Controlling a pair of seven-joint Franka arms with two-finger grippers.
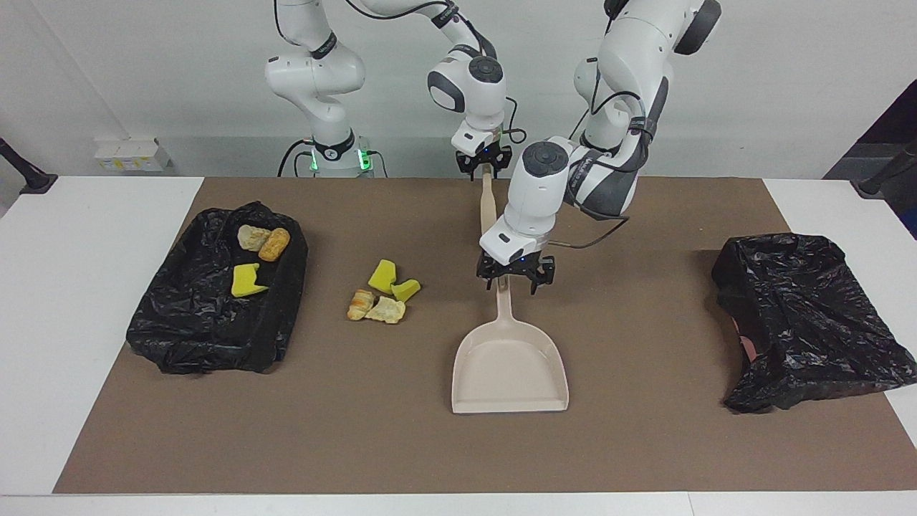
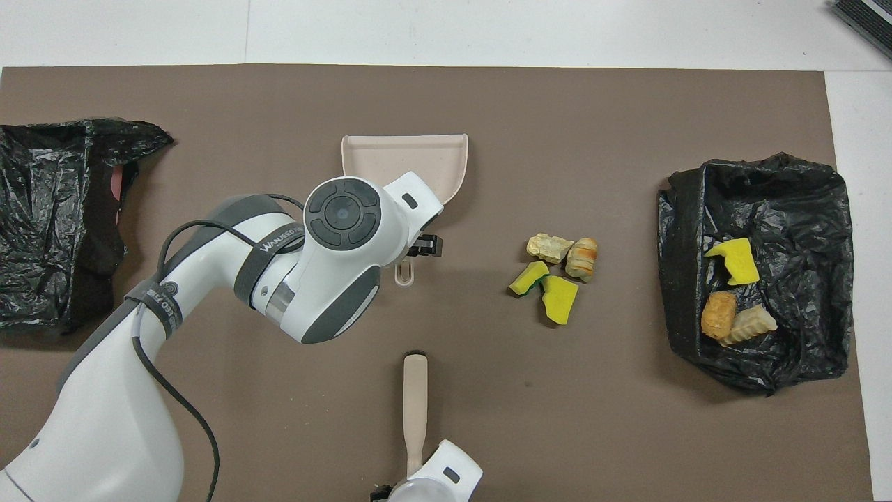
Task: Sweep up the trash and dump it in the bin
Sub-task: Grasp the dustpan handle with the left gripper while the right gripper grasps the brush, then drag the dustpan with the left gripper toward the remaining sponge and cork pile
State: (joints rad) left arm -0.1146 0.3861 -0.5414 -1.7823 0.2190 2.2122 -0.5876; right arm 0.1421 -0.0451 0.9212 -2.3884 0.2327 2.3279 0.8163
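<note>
Trash in the facing view lies as four loose bits on the mat, beside the dustpan toward the right arm's end of the table; three more already sit in the bag-lined bin past them. You can expect the sponge and bread-like lumps to be light, soft and apt to roll, so I'd sweep rather than pinch. Your left gripper sits wide open astride the dustpan's handle, the likely hold. Your right gripper is closing on the brush's handle end. From overhead, the trash has bare mat all round it, with open room between dustpan and bin; the brush lies nearer the robots than the dustpan.
</note>
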